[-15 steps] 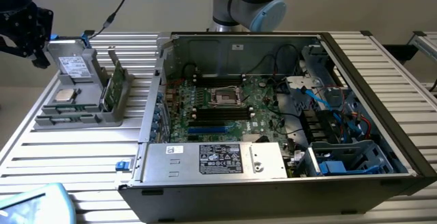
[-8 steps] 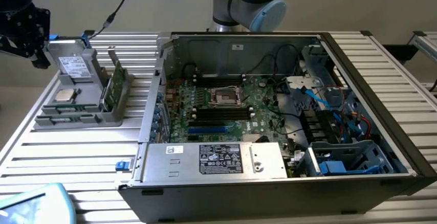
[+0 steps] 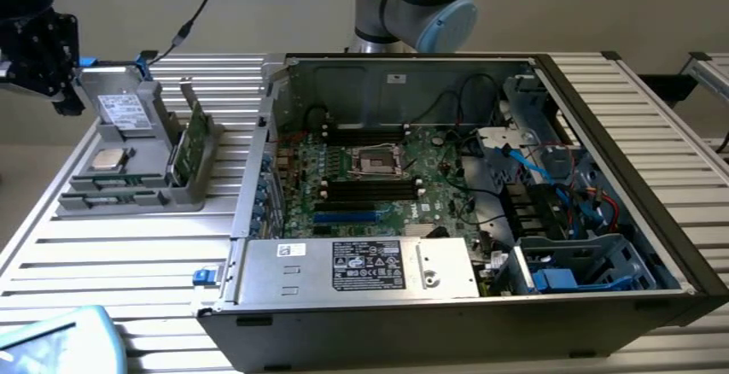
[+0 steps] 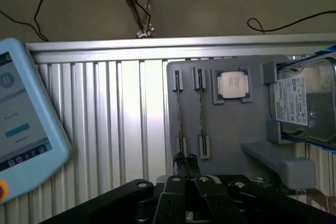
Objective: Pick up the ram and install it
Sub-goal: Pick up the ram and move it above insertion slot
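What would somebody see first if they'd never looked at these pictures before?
The big open computer case, with its green motherboard inside, sits in the middle of the slatted table. On the exterior view's left is a grey tray holding a shiny silver chip and a hard drive, and the black gripper hangs by that tray.

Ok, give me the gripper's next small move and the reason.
Probably ease the gripper in over the ram. The ram stands on edge in the grey holder, not yet lifted, and the gripper sits just off the stick's end rather than over its middle.
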Robot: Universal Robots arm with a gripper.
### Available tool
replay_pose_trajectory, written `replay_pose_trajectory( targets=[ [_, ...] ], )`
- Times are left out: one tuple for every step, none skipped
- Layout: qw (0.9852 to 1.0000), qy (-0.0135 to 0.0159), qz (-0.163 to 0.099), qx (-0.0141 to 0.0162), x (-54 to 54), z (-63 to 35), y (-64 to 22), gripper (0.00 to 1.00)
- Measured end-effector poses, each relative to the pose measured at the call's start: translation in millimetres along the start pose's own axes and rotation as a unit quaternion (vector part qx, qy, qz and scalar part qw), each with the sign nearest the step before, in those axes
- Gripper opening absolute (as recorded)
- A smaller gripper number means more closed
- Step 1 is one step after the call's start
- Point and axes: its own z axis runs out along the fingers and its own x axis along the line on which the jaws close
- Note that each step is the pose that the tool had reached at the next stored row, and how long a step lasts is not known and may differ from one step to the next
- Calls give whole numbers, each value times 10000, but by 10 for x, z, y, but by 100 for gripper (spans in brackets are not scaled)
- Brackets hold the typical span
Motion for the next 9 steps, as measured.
replay_pose_trajectory(
  targets=[
    [10000, 3, -93, 3, 0, 1, 0, 11],
    [9998, 6, -183, 6, 0, 1, 0, 11],
    [9996, 2, -272, 8, 0, 2, 0, 11],
    [9994, -12, -332, 8, -1, 3, 0, 11],
    [9994, -16, -347, 8, -1, 3, 1, 11],
    [9994, -16, -348, 8, -1, 3, 1, 11],
    [9994, -17, -349, 9, -1, 4, 0, 11],
    [9994, -17, -350, 8, 0, 3, 1, 11],
    [9994, -16, -350, 8, 0, 3, 1, 12]
  ],
)
